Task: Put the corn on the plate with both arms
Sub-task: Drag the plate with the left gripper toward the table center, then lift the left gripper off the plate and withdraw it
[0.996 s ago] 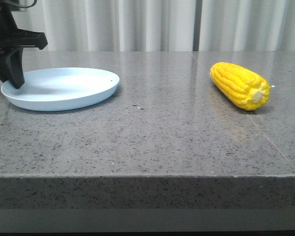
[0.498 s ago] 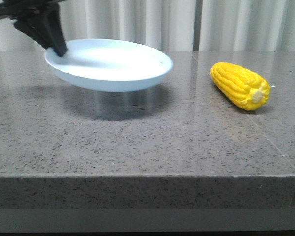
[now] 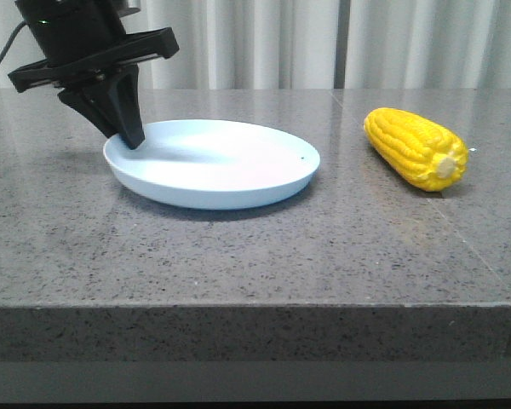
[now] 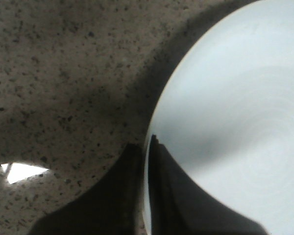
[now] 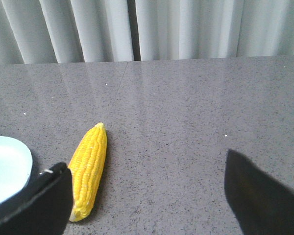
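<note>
Left pincer (image 3: 129,136) has lowered the plate (image 3: 238,183) onto the table (image 3: 264,256), nearer the corn (image 3: 413,146).

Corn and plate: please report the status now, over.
Left gripper shut on plate rim, plate down on table. Right gripper open, holding nothing. Corn lies on table, right of plate, apart. Nothing between them.

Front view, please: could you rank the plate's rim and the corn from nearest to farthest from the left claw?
1. The plate: the left claw is shut on its left rim.
2. The corn: farthest, lying on the table right of the plate, apart from it.
</note>
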Tool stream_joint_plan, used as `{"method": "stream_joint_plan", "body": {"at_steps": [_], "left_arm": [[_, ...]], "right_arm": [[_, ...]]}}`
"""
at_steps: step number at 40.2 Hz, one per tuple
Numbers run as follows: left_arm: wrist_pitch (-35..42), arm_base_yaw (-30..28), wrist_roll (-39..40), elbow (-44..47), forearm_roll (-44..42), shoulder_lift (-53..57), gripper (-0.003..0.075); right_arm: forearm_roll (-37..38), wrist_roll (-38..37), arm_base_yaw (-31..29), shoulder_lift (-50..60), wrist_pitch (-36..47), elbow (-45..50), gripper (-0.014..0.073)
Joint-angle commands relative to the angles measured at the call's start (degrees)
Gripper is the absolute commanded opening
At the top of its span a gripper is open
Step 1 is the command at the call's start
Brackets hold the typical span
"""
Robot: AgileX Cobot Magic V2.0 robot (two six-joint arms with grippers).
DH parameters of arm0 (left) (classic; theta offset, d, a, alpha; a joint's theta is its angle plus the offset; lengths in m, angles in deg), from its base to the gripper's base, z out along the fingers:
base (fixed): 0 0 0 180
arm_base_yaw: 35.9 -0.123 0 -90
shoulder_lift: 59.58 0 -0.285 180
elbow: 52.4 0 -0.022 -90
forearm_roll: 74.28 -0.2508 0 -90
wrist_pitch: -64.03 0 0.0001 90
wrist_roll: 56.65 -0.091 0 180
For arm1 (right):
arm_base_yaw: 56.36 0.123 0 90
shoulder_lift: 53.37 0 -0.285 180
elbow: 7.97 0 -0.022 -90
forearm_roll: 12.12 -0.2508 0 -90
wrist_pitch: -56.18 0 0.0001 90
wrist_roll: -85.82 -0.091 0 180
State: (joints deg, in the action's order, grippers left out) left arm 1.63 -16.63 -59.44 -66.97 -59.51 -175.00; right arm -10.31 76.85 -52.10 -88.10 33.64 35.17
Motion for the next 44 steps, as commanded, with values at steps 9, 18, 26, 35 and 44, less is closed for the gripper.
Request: {"method": "stream_joint_plan", "body": {"at_steps": [9,18,26,35,44], "left_arm": [[1.2,0.5,-0.1,-1.9,-5.0,8.0,0.0384],[-3.3,0.5,6.0,-0.3,-18.5,13.3,0.0288],[-0.7,0.2,8.3,6.1,-22.9,19.0,0.0117],[6.2,-2.5,9.3,16.6,-22.9,28.4,-0.0020],[8.8,-9.8,9.3,26.2,-22.9,38.3,-0.0020]], "right_arm": [[-0.1,0.2,-0.3,-0.5,4.5,-2.2,0.0647],[-0.1,0.2,-0.3,-0.5,4.5,-2.2,0.0647],[-0.1,0.2,-0.3,-0.5,4.5,-2.2,0.0647],[-0.1,0.2,-0.3,-0.5,4.5,-2.2,0.0647],[-0.1,0.2,-0.3,-0.5,4.5,-2.2,0.0647]]}}
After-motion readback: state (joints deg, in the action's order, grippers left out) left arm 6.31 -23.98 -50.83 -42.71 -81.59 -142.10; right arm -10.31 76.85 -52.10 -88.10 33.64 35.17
